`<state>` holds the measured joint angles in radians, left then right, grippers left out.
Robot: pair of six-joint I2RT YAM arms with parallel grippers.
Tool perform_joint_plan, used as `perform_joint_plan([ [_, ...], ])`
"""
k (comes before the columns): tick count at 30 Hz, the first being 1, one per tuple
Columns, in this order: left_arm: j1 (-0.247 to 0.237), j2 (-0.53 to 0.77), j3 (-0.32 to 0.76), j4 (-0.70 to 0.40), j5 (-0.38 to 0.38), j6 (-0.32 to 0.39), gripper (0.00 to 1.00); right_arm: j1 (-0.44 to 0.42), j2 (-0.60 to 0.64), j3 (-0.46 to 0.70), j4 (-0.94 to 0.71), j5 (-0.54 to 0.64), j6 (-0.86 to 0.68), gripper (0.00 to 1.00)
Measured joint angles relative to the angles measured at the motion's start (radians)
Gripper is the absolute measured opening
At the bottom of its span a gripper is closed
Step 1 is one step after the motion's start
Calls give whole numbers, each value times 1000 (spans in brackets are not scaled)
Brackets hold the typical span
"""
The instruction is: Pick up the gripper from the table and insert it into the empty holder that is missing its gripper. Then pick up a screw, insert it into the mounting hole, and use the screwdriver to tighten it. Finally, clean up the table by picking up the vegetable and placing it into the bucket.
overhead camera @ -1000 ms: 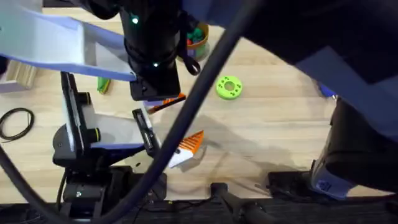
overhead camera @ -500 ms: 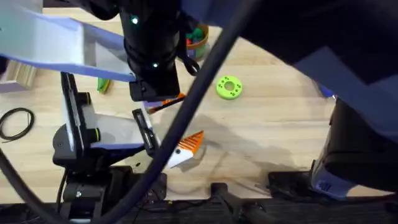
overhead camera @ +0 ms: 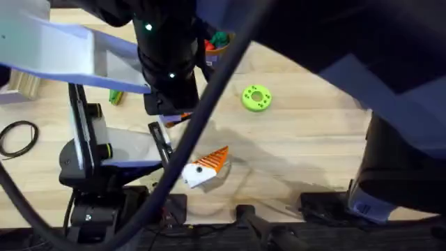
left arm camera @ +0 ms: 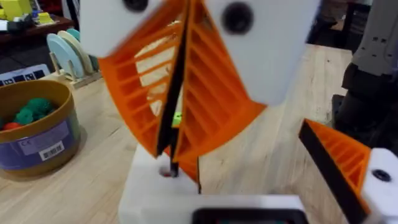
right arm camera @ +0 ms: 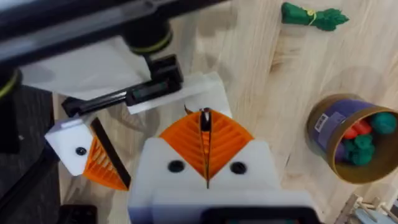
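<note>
My left arm lies low on the table. Its jaw, the left gripper [left arm camera: 261, 186], stands open: one white mount [left arm camera: 379, 183] carries an orange finger, the other is the white holder [left arm camera: 149, 186] [right arm camera: 199, 87]. My right gripper [left arm camera: 168, 152] [right arm camera: 204, 115] points down at the holder with its orange pads shut. A short thin dark piece sticks out below its tips and touches the block. The green vegetable [overhead camera: 115, 96] [right arm camera: 311, 15] lies on the table. The bucket [overhead camera: 221, 43] [left arm camera: 37, 134] [right arm camera: 348, 140] holds green and red pieces. The loose gripper and the screwdriver are out of view.
A bright-green disc with holes [overhead camera: 256, 97] lies right of centre. A black cable loop [overhead camera: 17, 136] and a wooden rack [overhead camera: 24, 84] sit at the left edge. The right arm hangs large and dark across the top and right of the overhead view.
The right wrist has shifted slightly down and left and covers more of the orange tips beneath it. The left jaw's white-and-orange finger now shows more from behind the cable.
</note>
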<state>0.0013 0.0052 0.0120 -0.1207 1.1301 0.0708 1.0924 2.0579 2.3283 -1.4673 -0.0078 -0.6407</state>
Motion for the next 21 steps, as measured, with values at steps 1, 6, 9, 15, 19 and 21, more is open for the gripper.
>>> perform_joint_plan([
  [1,0,0,0,0,0,0,985,0,0,0,0,2,0,6],
  [6,0,0,0,0,0,0,985,0,0,0,2,5,0,6],
  [9,0,0,0,0,0,0,985,0,0,0,2,8,0,6],
  [15,0,0,0,0,0,0,985,0,0,0,2,7,0,6],
  [19,0,0,0,0,0,0,985,0,-1,0,5,7,0,6],
  [21,0,0,0,0,0,0,985,0,-4,0,5,7,0,6],
])
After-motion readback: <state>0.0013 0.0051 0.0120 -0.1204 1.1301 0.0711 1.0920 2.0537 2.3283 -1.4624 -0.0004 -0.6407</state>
